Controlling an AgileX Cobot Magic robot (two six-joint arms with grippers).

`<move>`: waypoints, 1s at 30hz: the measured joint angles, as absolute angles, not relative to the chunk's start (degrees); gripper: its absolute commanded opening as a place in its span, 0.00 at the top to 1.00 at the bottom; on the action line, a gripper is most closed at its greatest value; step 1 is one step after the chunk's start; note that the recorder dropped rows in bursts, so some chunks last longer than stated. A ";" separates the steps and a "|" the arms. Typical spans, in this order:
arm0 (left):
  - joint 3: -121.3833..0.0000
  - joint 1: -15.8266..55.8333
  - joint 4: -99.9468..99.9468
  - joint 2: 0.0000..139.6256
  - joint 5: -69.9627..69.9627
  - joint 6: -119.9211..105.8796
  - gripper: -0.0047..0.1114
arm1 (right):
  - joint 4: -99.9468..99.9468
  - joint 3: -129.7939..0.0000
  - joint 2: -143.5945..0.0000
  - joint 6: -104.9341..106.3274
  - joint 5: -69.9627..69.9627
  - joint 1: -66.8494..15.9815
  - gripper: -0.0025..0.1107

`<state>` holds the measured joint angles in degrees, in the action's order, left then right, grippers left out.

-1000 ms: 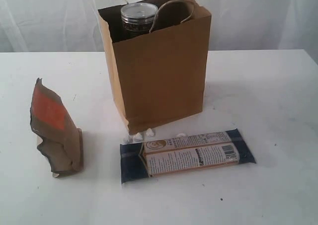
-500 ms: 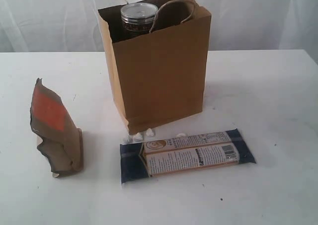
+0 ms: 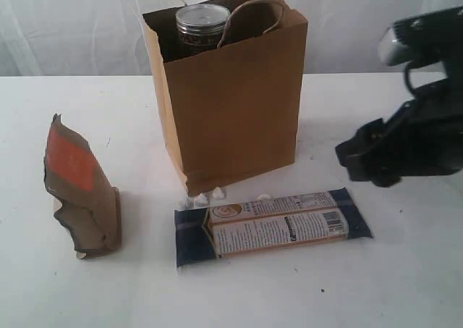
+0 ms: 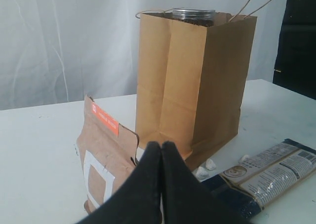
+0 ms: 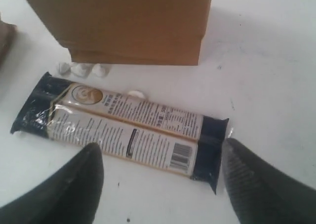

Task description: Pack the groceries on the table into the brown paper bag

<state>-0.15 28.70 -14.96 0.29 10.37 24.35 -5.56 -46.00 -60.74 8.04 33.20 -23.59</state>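
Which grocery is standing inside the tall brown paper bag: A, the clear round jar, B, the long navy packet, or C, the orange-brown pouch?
A: the clear round jar shows in the open top of the tall brown paper bag, while the long navy packet and the orange-brown pouch sit outside it on the white tabletop.
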 measured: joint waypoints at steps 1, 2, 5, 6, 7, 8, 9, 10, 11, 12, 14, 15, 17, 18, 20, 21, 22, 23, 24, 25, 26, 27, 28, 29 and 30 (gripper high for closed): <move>-0.15 28.70 -14.96 0.29 10.37 24.35 0.96 | -5.81 -46.00 -63.63 8.13 31.02 -23.59 0.45; -0.15 28.70 -14.96 0.29 10.37 24.35 0.96 | -6.16 -46.00 -66.57 8.13 29.55 -23.59 0.48; -0.15 28.70 -14.96 0.29 10.37 24.35 0.96 | -8.64 -45.74 -74.86 8.52 23.72 -23.59 0.58; -0.15 28.70 -14.96 0.29 10.37 24.35 0.96 | -9.48 -45.63 -77.55 8.93 21.84 -23.59 0.59; -0.15 28.70 -14.96 0.29 10.37 24.35 0.96 | -10.07 -45.63 -79.53 9.26 20.57 -23.59 0.59; -0.15 28.70 -14.96 0.29 10.37 24.35 0.96 | -10.60 -45.63 -81.84 9.43 18.95 -23.59 0.59; -0.15 28.70 -14.96 0.29 10.37 24.35 0.96 | -11.03 -45.63 -83.94 9.82 17.69 -23.59 0.59; -0.15 28.70 -14.96 0.29 10.37 24.35 0.96 | -11.41 -45.97 -85.95 10.31 17.05 -23.59 0.59; -0.15 28.70 -14.96 0.29 10.37 24.35 0.96 | -11.68 -46.57 -87.86 11.14 16.09 -23.59 0.59; -0.15 28.70 -14.96 0.29 10.37 24.35 0.96 | -11.81 -47.09 -89.64 11.69 15.58 -23.59 0.59; -0.15 28.70 -14.96 0.29 10.37 24.35 0.96 | -12.55 -48.61 -92.93 12.93 14.89 -23.59 0.59; -0.15 28.70 -14.96 0.29 10.37 24.35 0.96 | -12.93 -49.25 -94.14 13.27 14.58 -23.59 0.59; -0.15 28.70 -14.96 0.29 10.37 24.35 0.96 | -13.17 -50.82 -96.90 14.08 14.00 -23.59 0.59; -0.15 28.70 -14.96 0.29 10.37 24.35 0.96 | -13.19 -51.52 -97.87 14.26 13.71 -23.59 0.59; -0.15 28.70 -14.96 0.29 10.37 24.35 0.96 | -13.19 -52.91 -100.13 14.52 13.35 -23.59 0.59; -0.15 28.70 -14.96 0.29 10.37 24.35 0.96 | -13.31 -53.26 -101.08 14.52 13.25 -23.59 0.59; -0.15 28.70 -14.96 0.29 10.37 24.35 0.96 | -13.66 -53.56 -101.74 14.63 13.25 -23.59 0.59; -0.15 28.70 -14.96 0.29 10.37 24.35 0.96 | -14.03 -53.78 -102.63 14.62 13.25 -23.69 0.59; -0.15 28.70 -14.96 0.29 10.37 24.35 0.96 | -14.42 -53.94 -103.19 14.62 13.38 -23.81 0.59; -0.15 28.70 -14.96 0.29 10.37 24.35 0.96 | -14.94 -54.07 -103.87 14.62 13.95 -24.05 0.59; -0.15 28.70 -14.96 0.29 10.37 24.35 0.96 | -15.28 -54.07 -104.47 14.62 14.68 -24.08 0.59; -0.15 28.70 -14.96 0.29 10.37 24.35 0.96 | -15.43 -54.07 -104.86 14.62 15.43 -24.45 0.59; -0.15 28.70 -14.96 0.29 10.37 24.35 0.96 | -15.56 -54.10 -105.00 14.75 16.03 -24.74 0.59; -0.15 28.70 -14.96 0.29 10.37 24.35 0.96 | -15.68 -54.10 -105.09 14.75 16.64 -25.00 0.59; -0.15 28.70 -14.96 0.29 10.37 24.35 0.96 | -15.78 -54.10 -105.09 14.75 17.09 -25.30 0.59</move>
<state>-0.15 28.70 -14.96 0.29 10.37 24.35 -15.78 -54.10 -105.09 14.75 17.09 -25.30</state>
